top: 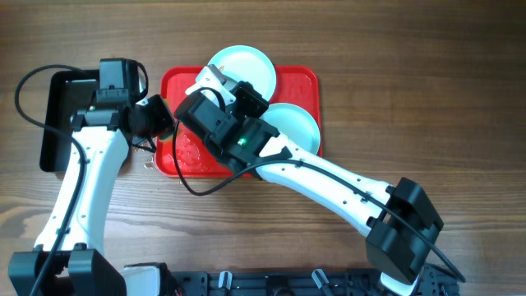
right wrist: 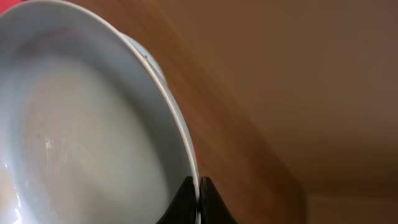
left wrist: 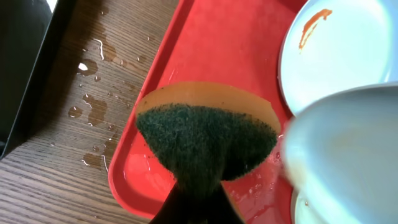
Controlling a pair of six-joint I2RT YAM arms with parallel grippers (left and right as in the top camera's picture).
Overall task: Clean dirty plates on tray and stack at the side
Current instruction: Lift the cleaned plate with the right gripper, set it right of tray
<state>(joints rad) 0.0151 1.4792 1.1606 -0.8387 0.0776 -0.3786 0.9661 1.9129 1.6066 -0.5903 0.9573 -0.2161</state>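
The red tray [top: 300, 80] lies mid-table. A plate [top: 246, 64] with an orange smear sits at its far edge and also shows in the left wrist view [left wrist: 342, 62]. A second plate [top: 297, 125] lies at the tray's right. My right gripper [right wrist: 199, 196] is shut on the rim of a third plate [right wrist: 81, 124], held tilted above the tray; it looms blurred in the left wrist view [left wrist: 348, 149]. My left gripper [left wrist: 196, 190] is shut on a green and yellow sponge [left wrist: 205, 137] over the tray's wet left part [left wrist: 143, 177], just left of the held plate.
A black pan [top: 59, 115] stands left of the tray. Water drops [left wrist: 93, 109] lie on the wooden table between pan and tray. The right arm [top: 329, 177] crosses the table from the front right.
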